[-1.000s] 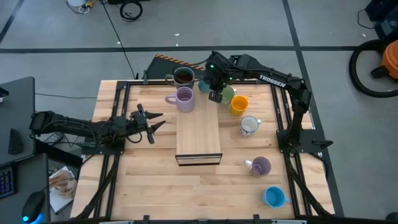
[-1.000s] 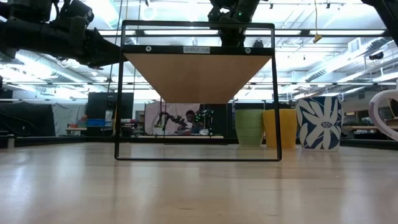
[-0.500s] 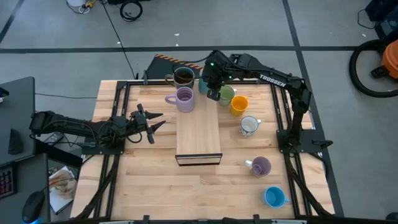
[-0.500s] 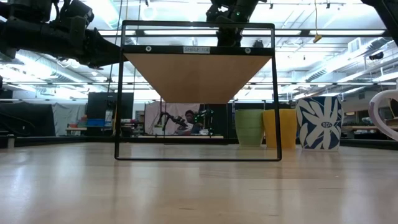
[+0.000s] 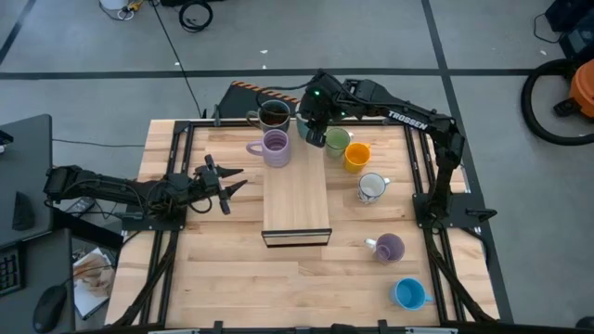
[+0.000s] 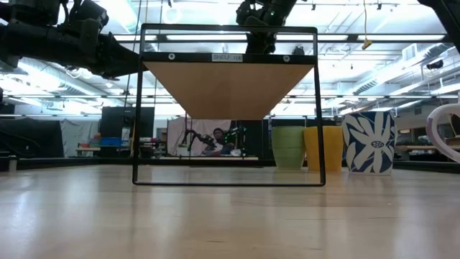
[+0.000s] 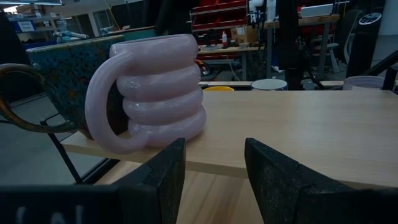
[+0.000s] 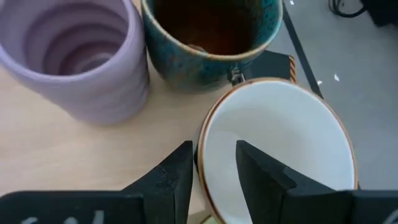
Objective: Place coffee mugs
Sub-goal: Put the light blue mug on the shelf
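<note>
Right wrist view: we are seeing our right tool point(image 8: 211, 168) straddling the rim of a white mug point(image 8: 280, 149), fingers parted, not gripping, beside the dark brown mug point(image 8: 211, 37) and a lilac mug point(image 8: 74, 56) at the shelf's point(image 5: 297, 199) far end. Our left tool point(image 5: 227, 183) is waiting released over the table point(image 5: 232, 269). Other mugs are standing right of the shelf.

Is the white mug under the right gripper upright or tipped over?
Upright: the white mug shows its open, empty mouth straight up to the right wrist camera, standing beside the lilac mug.
</note>
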